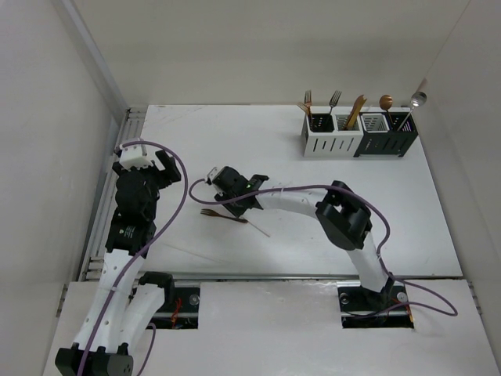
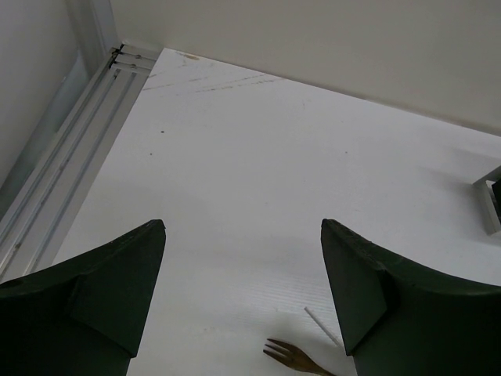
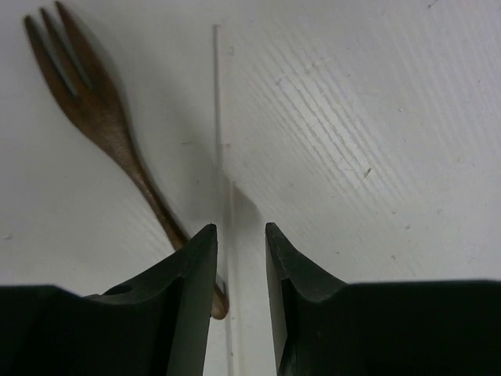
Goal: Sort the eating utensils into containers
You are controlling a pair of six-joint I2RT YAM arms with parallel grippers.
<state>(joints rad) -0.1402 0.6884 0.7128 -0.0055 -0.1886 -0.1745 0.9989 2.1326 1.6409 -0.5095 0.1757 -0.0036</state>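
Note:
A copper fork [image 1: 223, 215] lies on the white table, left of centre. It also shows in the right wrist view [image 3: 94, 110] and the left wrist view [image 2: 293, 356]. A thin white rod [image 3: 221, 117] lies beside it. My right gripper [image 1: 247, 213] is low over the fork's handle end. Its jaws [image 3: 240, 231] stand a narrow gap apart, astride the white rod, without pinching it. My left gripper [image 1: 142, 168] is wide open and empty [image 2: 243, 235] at the table's left side. The containers [image 1: 360, 135] stand at the back right and hold forks [image 1: 309, 102], a gold utensil [image 1: 358, 110] and spoons [image 1: 386, 102].
A metal rail [image 1: 109, 196] runs along the table's left edge. White walls close in the left, back and right sides. A purple cable [image 1: 297, 188] runs along the right arm.

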